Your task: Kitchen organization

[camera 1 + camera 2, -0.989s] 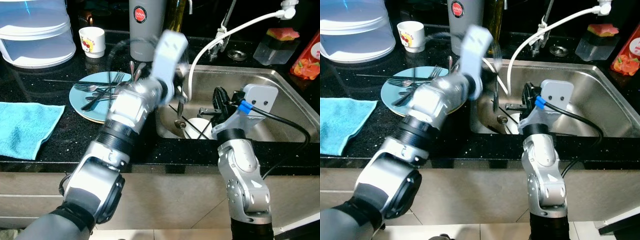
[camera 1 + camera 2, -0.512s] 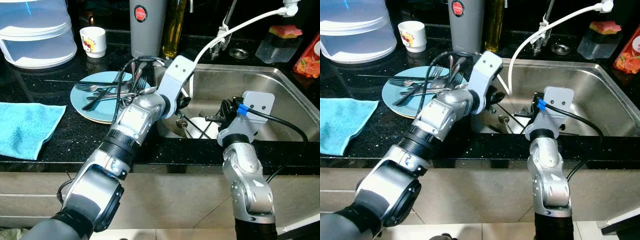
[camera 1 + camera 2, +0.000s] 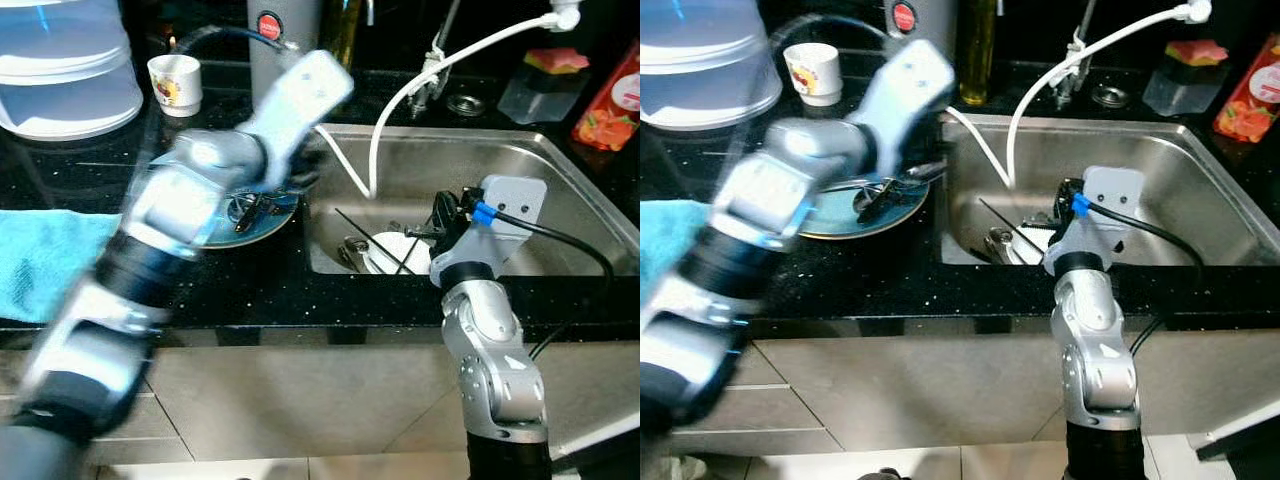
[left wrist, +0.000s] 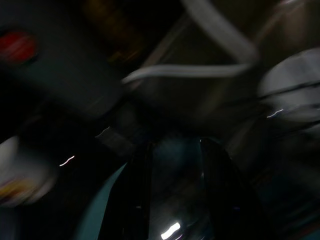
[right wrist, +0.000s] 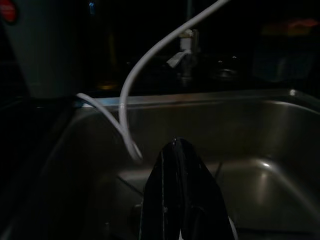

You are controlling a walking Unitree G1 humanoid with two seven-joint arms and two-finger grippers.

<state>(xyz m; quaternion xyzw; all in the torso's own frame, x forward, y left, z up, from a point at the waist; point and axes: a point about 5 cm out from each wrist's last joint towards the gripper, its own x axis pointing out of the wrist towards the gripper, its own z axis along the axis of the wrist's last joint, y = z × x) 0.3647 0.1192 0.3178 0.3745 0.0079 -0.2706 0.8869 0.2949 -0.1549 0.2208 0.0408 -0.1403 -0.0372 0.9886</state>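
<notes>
Black speckled stone table (image 3: 250, 290) across frame; steel sink (image 3: 560, 200) centre right, smooth, holding white dish (image 3: 395, 250) and cutlery, likely awaiting sorting. Teal round plate (image 3: 840, 215) left of centre, piled with forks. Left pincer (image 3: 255, 205), blurred, over plate, spread or pinching: cannot tell. Right pincer (image 5: 179, 165) above sink, fingers pressed together, empty.

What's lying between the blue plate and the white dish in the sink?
The sink's left wall and black counter edge, then chopsticks and cutlery, in both eye views.
</notes>
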